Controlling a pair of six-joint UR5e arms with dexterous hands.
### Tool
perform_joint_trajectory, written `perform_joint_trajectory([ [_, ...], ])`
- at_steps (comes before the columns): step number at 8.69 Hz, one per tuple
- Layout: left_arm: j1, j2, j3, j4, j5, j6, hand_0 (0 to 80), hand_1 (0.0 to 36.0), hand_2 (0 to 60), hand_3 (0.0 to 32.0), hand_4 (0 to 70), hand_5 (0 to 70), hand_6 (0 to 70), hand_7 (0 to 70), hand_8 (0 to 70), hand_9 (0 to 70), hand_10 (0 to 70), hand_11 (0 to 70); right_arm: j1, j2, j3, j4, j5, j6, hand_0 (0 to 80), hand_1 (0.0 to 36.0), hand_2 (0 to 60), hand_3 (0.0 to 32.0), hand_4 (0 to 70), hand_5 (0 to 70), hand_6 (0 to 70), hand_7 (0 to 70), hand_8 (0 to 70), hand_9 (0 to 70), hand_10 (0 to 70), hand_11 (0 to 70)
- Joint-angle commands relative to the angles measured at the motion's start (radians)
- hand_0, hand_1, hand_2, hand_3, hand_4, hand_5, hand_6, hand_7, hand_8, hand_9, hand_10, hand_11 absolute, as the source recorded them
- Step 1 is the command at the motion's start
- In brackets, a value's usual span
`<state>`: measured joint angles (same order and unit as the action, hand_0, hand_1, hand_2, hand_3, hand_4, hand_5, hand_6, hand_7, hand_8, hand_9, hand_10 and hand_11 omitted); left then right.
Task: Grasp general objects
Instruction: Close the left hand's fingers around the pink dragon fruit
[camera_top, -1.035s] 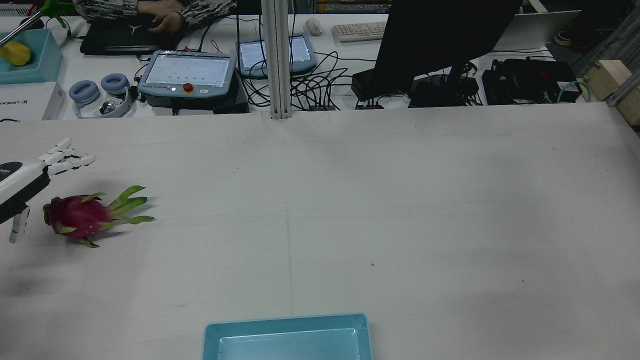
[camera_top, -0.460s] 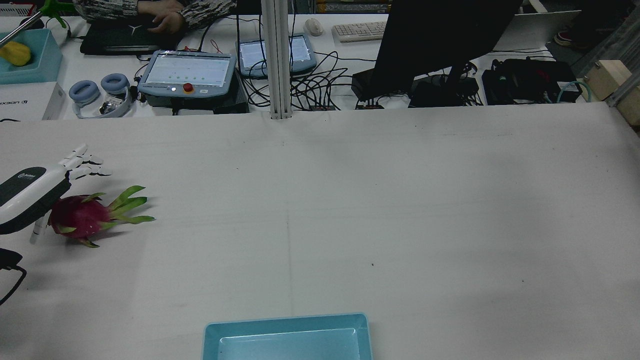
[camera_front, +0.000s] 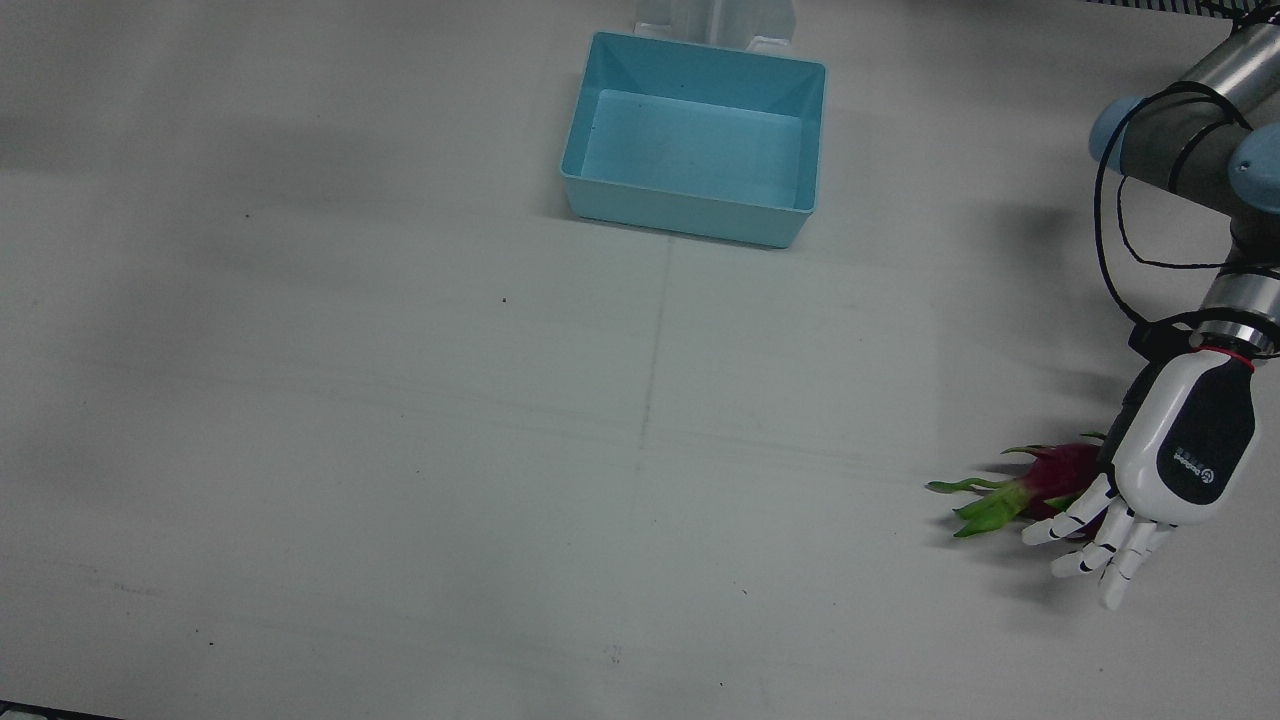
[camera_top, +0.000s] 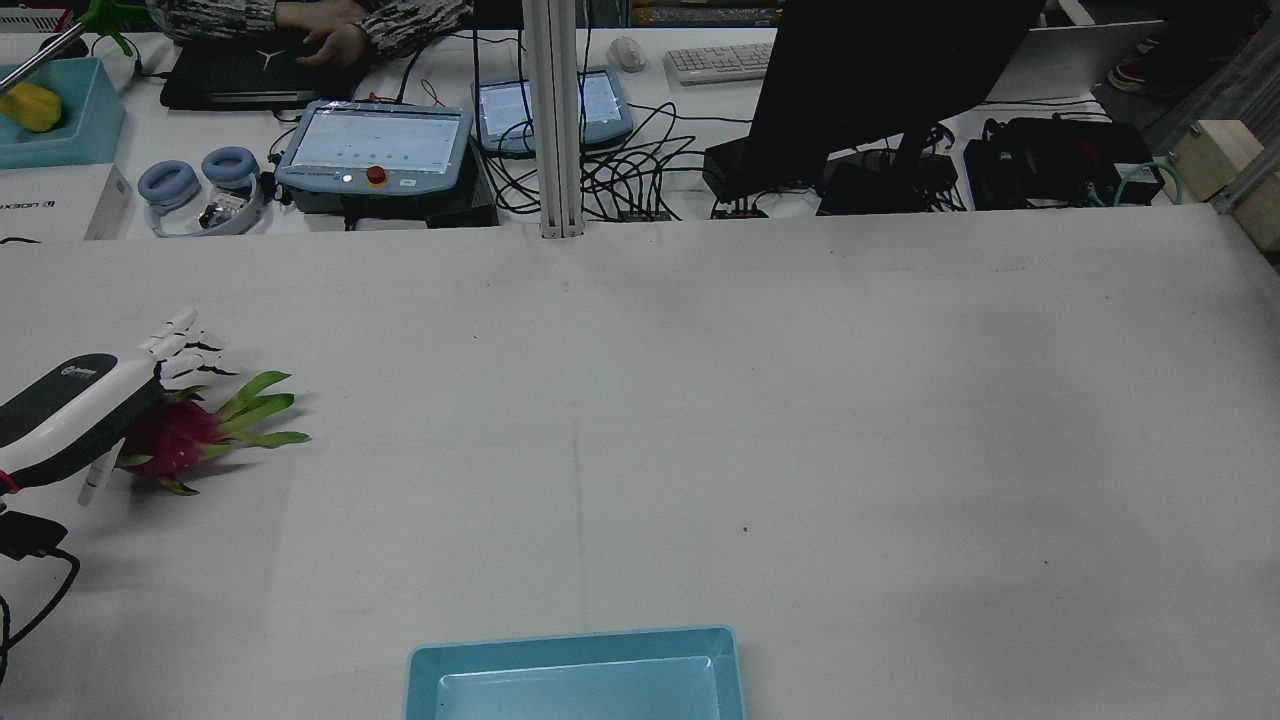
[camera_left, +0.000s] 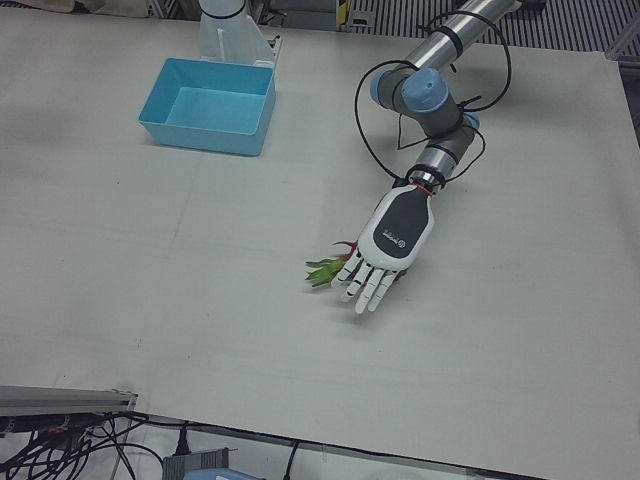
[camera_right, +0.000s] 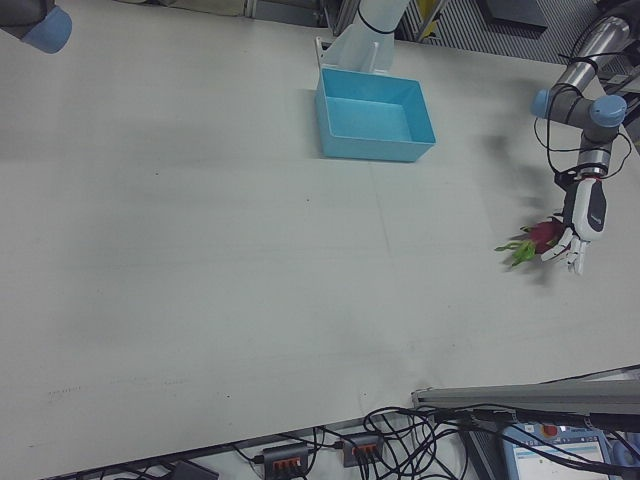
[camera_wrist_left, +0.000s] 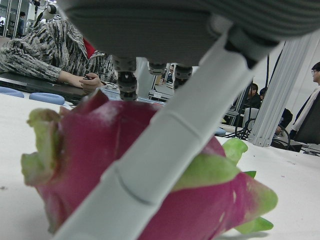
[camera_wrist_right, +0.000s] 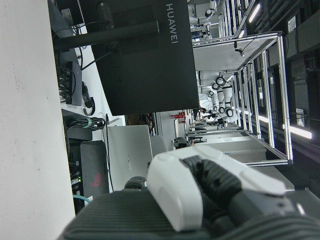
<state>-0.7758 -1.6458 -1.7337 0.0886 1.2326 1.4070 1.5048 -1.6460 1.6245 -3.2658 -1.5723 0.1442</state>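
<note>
A magenta dragon fruit (camera_front: 1058, 472) with green leaf tips lies on the white table, at the left in the rear view (camera_top: 180, 438). My left hand (camera_front: 1172, 458) hovers just over its rounded end, palm down, fingers (camera_front: 1095, 548) spread and open, reaching past the fruit. The left hand view shows the fruit (camera_wrist_left: 100, 165) close under the palm with one white finger (camera_wrist_left: 165, 150) crossing in front of it; I cannot tell whether they touch. My right hand (camera_wrist_right: 200, 195) shows only in its own view, away from the table, and its state is unclear.
A light blue bin (camera_front: 685, 212) stands at the table's middle on the robot's side, also in the rear view (camera_top: 575, 650). Beyond the table's far edge are a teach pendant (camera_top: 375, 145), cables, a dark monitor (camera_top: 880, 80) and a seated person.
My left hand has moved down and a little to the right, over the dragon fruit's rounded end. The fruit has not moved.
</note>
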Motion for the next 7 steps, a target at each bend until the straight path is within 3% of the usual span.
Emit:
perform_joint_trajectory([
  [1,0.021,-0.054,0.040,0.042,-0.008,0.007,80.0,36.0,60.0,1.8,0.0,23.9,0.0,33.5,0.0,5.3,0.0,0.0,0.000,0.000,0.000,0.000,0.000,0.000,0.0,0.0,0.0,0.0,0.0,0.0,0.0,0.0,0.0,0.0,0.0,0.0],
  [2,0.021,-0.058,0.040,0.046,-0.008,0.019,80.0,36.0,60.0,1.0,0.0,29.2,0.0,36.1,0.0,5.8,0.0,0.0,0.000,0.000,0.000,0.000,0.002,0.000,0.0,0.0,0.0,0.0,0.0,0.0,0.0,0.0,0.0,0.0,0.0,0.0],
  [3,0.021,-0.058,0.043,0.046,-0.008,0.021,80.0,36.0,60.0,0.0,0.0,41.3,0.0,41.0,0.0,6.8,0.0,0.0,0.000,0.000,0.000,0.000,0.000,0.000,0.0,0.0,0.0,0.0,0.0,0.0,0.0,0.0,0.0,0.0,0.0,0.0],
  [4,0.021,-0.058,0.051,0.046,-0.008,0.021,80.0,36.0,60.0,0.0,0.0,63.7,0.0,47.6,0.0,8.1,0.0,0.0,0.000,0.000,0.000,0.000,0.000,0.000,0.0,0.0,0.0,0.0,0.0,0.0,0.0,0.0,0.0,0.0,0.0,0.0],
  [5,0.023,-0.060,0.060,0.046,-0.010,0.021,80.0,36.0,60.0,0.0,0.0,70.0,0.0,55.7,0.0,9.7,0.0,0.0,0.000,0.000,0.000,0.000,0.000,0.000,0.0,0.0,0.0,0.0,0.0,0.0,0.0,0.0,0.0,0.0,0.0,0.0],
  [6,0.021,-0.069,0.075,0.046,-0.008,0.021,80.0,36.0,60.0,0.0,0.0,70.0,0.0,66.7,0.0,11.9,0.0,0.0,0.000,0.000,0.000,0.000,0.002,0.000,0.0,0.0,0.0,0.0,0.0,0.0,0.0,0.0,0.0,0.0,0.0,0.0],
  [7,0.023,-0.077,0.086,0.046,-0.010,0.021,80.0,36.0,60.0,0.0,0.0,70.0,3.8,70.0,0.0,14.9,0.0,1.0,0.000,0.000,0.000,0.000,0.000,0.000,0.0,0.0,0.0,0.0,0.0,0.0,0.0,0.0,0.0,0.0,0.0,0.0],
])
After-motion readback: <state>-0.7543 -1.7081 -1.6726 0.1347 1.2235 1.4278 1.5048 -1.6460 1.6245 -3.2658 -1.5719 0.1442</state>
